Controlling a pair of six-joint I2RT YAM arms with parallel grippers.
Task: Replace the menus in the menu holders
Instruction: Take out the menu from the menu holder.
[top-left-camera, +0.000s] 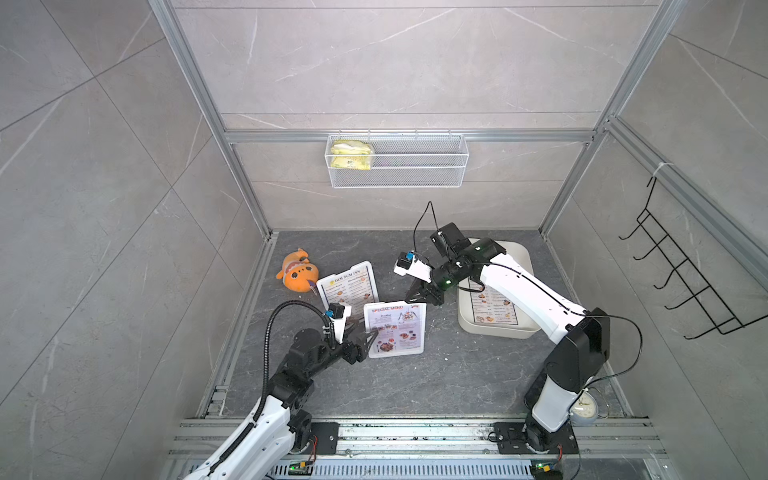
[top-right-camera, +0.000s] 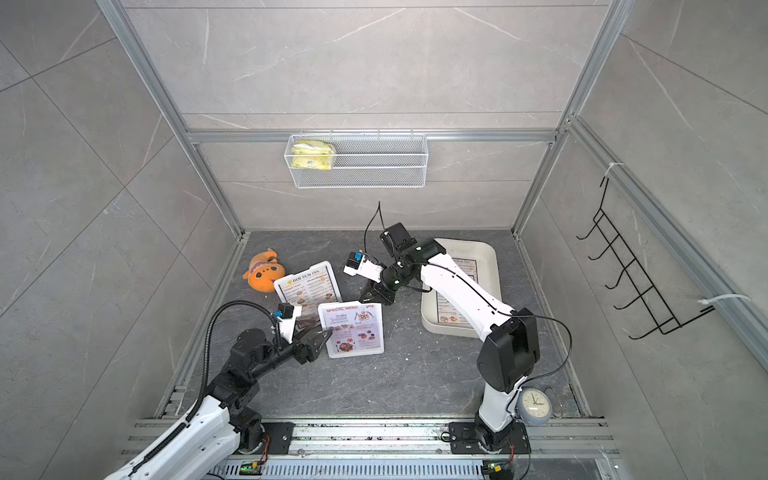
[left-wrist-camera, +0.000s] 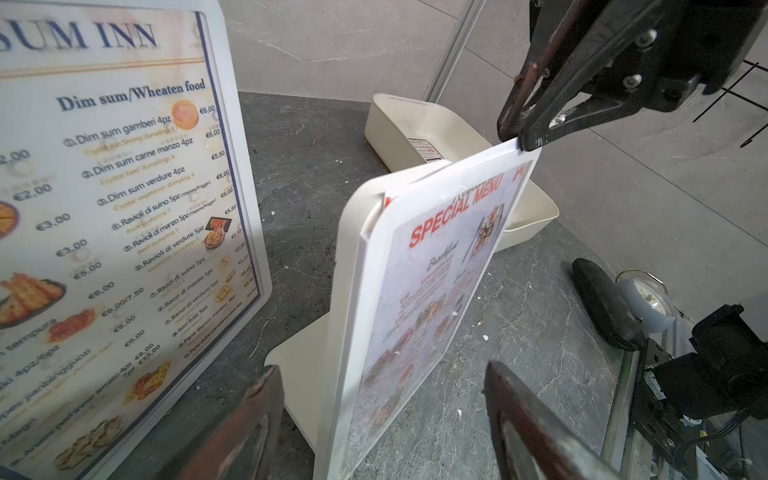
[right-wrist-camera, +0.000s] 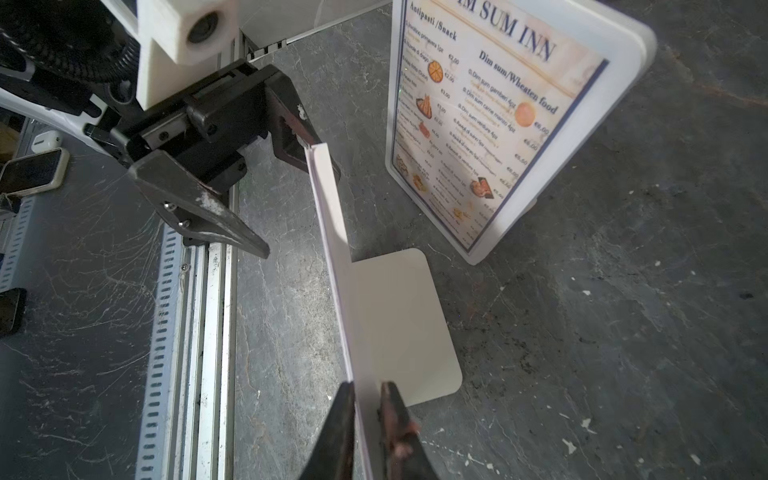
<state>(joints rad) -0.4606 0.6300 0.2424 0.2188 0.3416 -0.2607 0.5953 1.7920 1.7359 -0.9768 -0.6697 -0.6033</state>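
Observation:
Two white menu holders stand upright near the table's middle. The one on the left (top-left-camera: 348, 286) shows a DIM SUM INN menu (left-wrist-camera: 124, 187). The other (top-left-camera: 395, 328) shows a red-headed SPECIAL MENU sheet (left-wrist-camera: 440, 266) whose top edge pokes out above the frame (left-wrist-camera: 347, 291). My right gripper (right-wrist-camera: 368, 388) is shut on that sheet's top corner, also seen from the left wrist (left-wrist-camera: 517, 139). Open, my left gripper (left-wrist-camera: 382, 370) straddles the same holder's side edge without touching it, as a top view (top-left-camera: 368, 328) shows. Another DIM SUM INN menu (top-left-camera: 494, 309) lies in the tray.
A cream tray (top-left-camera: 521, 257) sits at the back right under my right arm. An orange plush toy (top-left-camera: 297, 272) lies at the back left. A small clock (top-right-camera: 535, 405) stands by the right arm's base. A wire basket (top-left-camera: 397, 160) and a black hook rack (top-left-camera: 685, 274) hang on the walls.

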